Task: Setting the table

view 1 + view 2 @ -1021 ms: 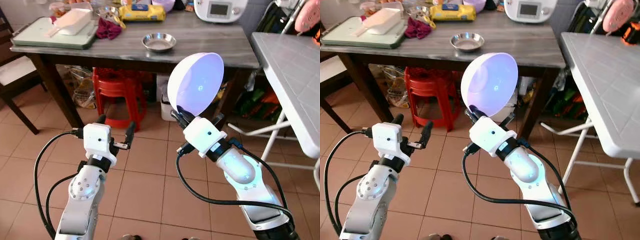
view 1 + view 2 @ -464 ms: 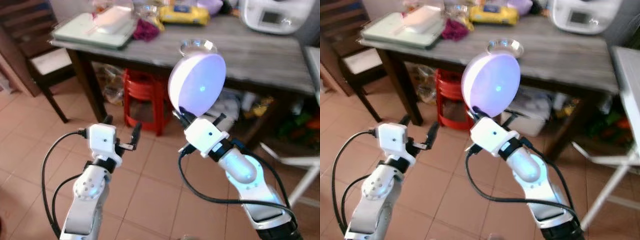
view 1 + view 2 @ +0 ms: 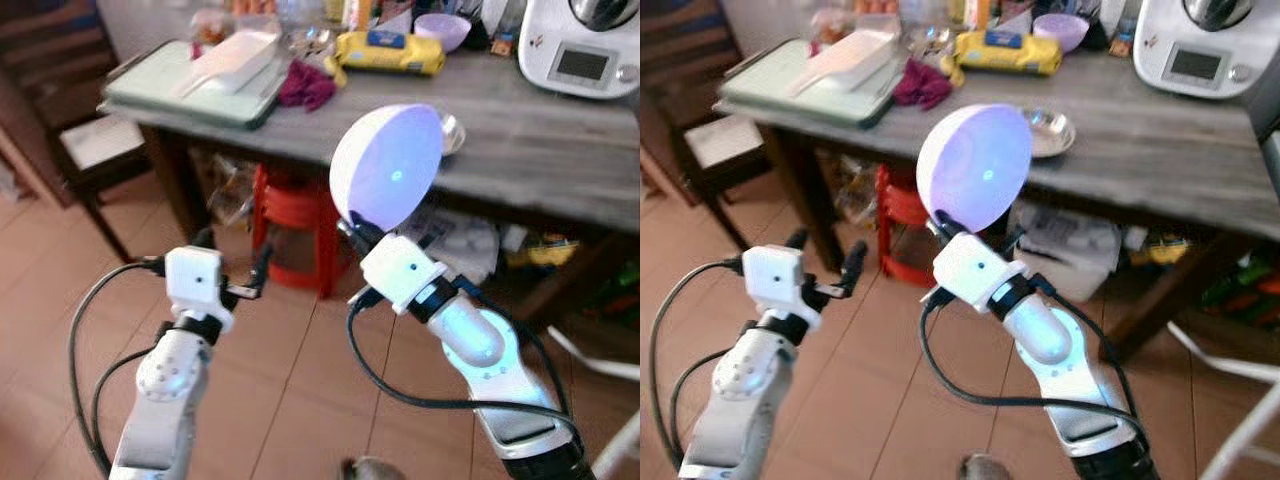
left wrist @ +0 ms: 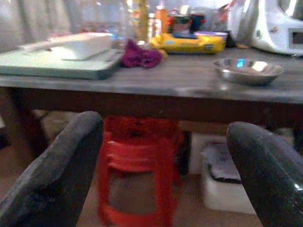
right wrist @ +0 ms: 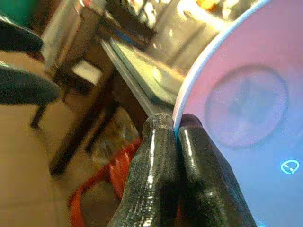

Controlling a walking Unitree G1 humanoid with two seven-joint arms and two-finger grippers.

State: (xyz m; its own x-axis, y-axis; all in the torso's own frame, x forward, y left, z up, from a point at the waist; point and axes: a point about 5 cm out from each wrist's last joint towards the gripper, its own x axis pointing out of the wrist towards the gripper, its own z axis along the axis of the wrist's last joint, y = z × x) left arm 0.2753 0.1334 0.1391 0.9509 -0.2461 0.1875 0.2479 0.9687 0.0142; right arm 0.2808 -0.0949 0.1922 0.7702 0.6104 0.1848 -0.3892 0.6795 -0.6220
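R gripper (image 3: 352, 228) raised mid-scene, fingers pinching rim of white bowl (image 3: 387, 167), held upright on edge, hollow side toward camera, near the table (image 3: 520, 150). L gripper (image 3: 232, 263) lower left, fingers apart, empty.

- My right gripper (image 3: 352, 226) is raised before me, short of the table (image 3: 520, 150), its two black fingers (image 5: 156, 165) pinched together on the rim of the white bowl (image 3: 386, 167), which stands upright on edge.
- My right arm (image 3: 470, 335) bends up from the lower right toward the table.
- My left gripper (image 3: 232, 262) is held lower, well short of the table, its fingers (image 4: 57, 175) spread wide and holding nothing.
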